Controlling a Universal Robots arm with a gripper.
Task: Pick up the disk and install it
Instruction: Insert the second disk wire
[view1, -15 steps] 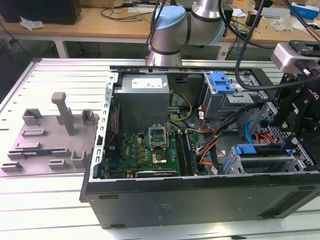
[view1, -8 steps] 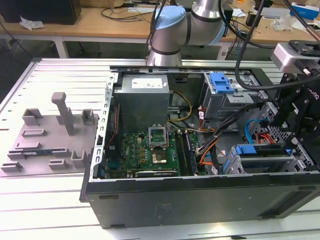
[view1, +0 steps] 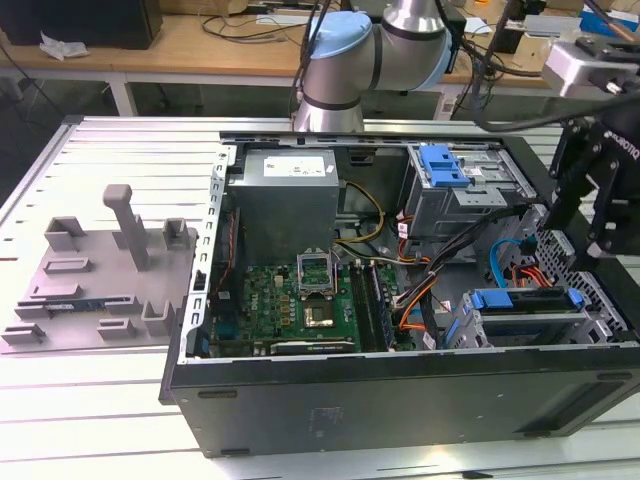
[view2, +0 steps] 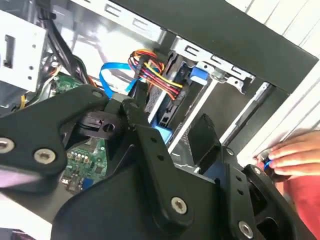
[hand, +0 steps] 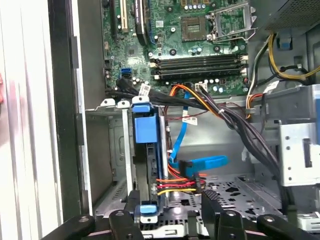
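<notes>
Blue-framed, the disk (view1: 525, 318) sits in the drive bay (view1: 470, 330) at the front corner of the open computer case (view1: 400, 400), on the exterior view's right; in the first wrist view its blue carrier (hand: 146, 131) stands between the bay's metal walls, with coloured power wires (hand: 175, 185) at its end. My gripper (view1: 590, 215) hangs just above that bay, fingers (hand: 215, 210) spread apart and holding nothing. A person's hand (view2: 295, 157) is over the white table beyond the case in the second wrist view.

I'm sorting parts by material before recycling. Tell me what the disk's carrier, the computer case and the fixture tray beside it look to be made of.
The disk carrier: bright blue, evenly coloured and slightly glossy, probably moulded plastic.
The computer case: dark outer wall with bare grey folded, perforated panels inside, apparently painted sheet steel.
The fixture tray: uniform matte grey with blocky posts, possibly printed or moulded plastic; hard to confirm.
</notes>
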